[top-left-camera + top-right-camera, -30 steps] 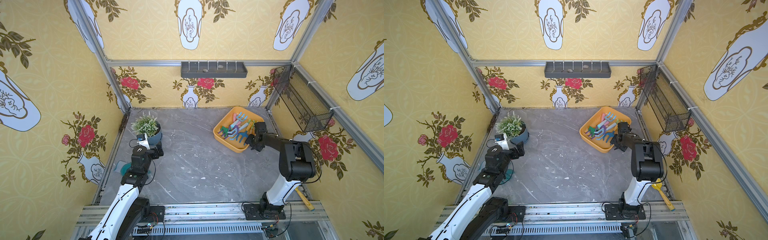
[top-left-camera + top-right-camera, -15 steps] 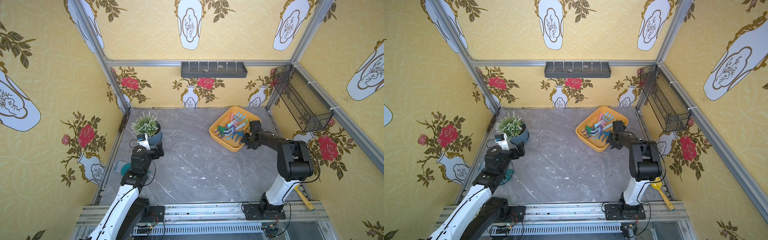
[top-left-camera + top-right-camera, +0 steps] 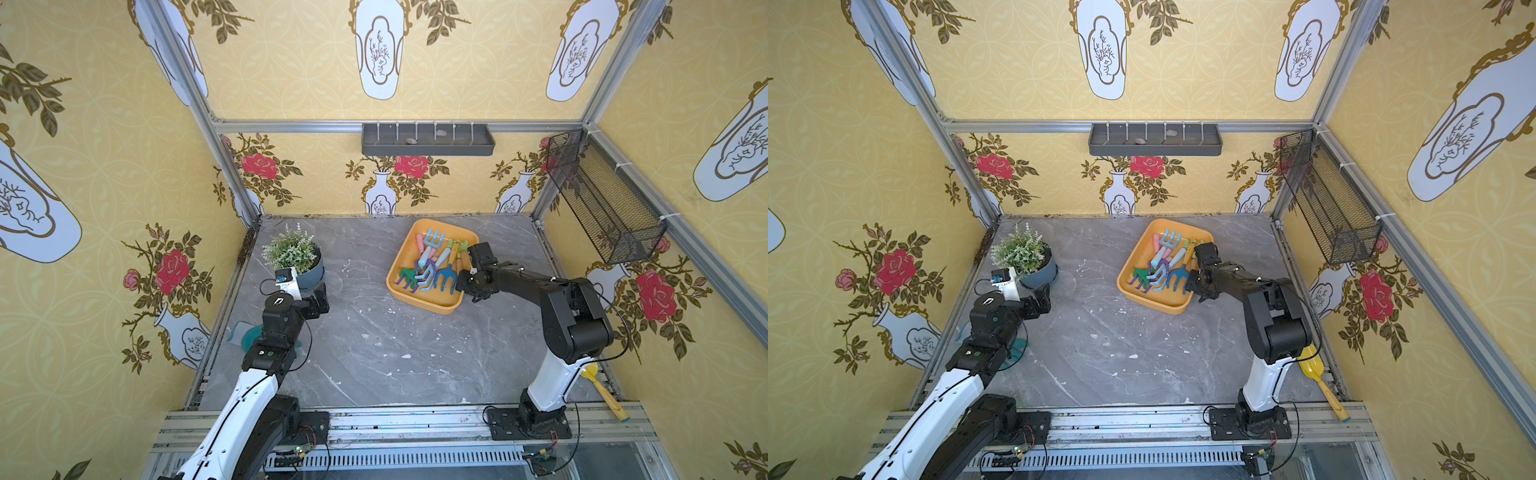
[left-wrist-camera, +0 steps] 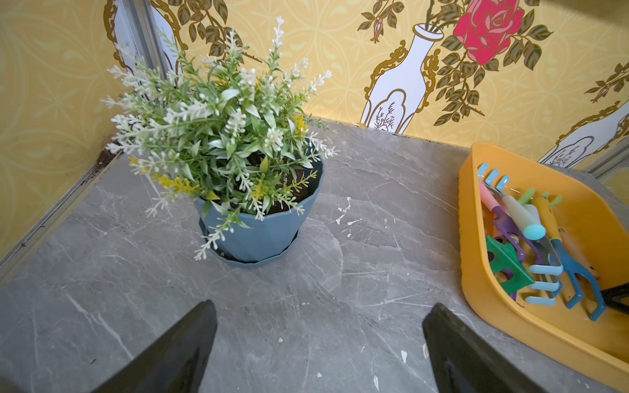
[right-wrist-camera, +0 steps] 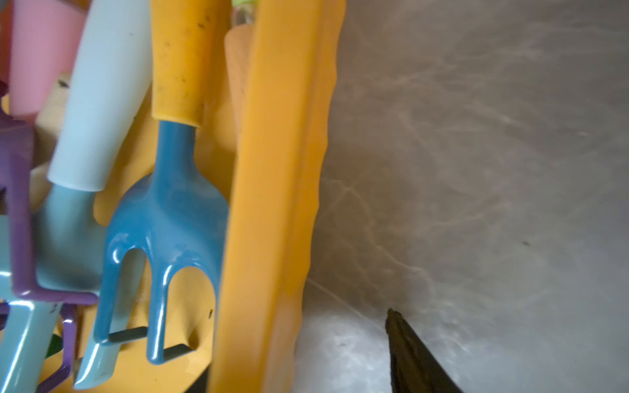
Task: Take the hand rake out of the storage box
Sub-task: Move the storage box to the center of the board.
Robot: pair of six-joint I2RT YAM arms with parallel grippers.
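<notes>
Right wrist view: right gripper [image 5: 296,345] straddles the shallow orange-yellow plastic storage box [image 5: 272,170] wall, jaws half-spread, clamped on it. Box-dragging step imo; next, centre on the blue three-pronged metal hand rake [image 5: 163,217].

Potted plant [image 3: 293,255] on marble tabletop [image 3: 374,353], wall-mounted grey divided tray [image 3: 428,141], black mesh basket [image 3: 602,199], yellow scoop [image 3: 602,390]

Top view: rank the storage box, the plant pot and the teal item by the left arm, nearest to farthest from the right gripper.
1. storage box: the right gripper is at its right-hand rim.
2. plant pot: across the table, on the left side.
3. teal item: at the left edge, partly hidden by the left arm.
</notes>
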